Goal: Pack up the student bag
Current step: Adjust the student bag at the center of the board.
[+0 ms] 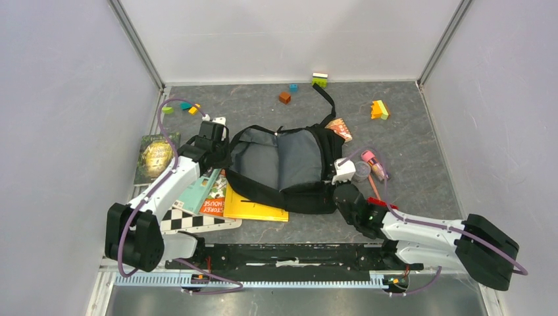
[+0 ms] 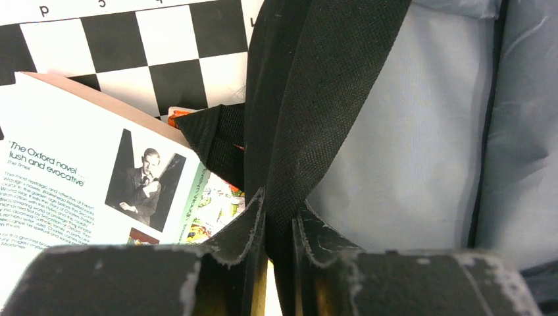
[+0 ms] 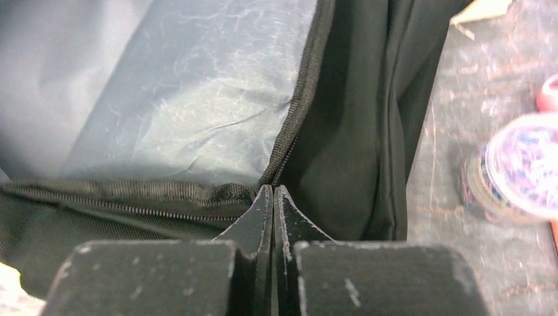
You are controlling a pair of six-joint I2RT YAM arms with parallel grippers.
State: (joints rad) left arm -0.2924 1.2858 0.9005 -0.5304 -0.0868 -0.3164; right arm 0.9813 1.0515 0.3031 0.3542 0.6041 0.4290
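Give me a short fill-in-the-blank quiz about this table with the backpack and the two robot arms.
The open backpack has a ____ lining.
The left gripper is closed on a black ____ of the backpack.
The thin book poking out from under the backpack's near edge is ____.
The board beside the left arm is covered in black and white ____.
Missing words: grey; strap; yellow; squares.
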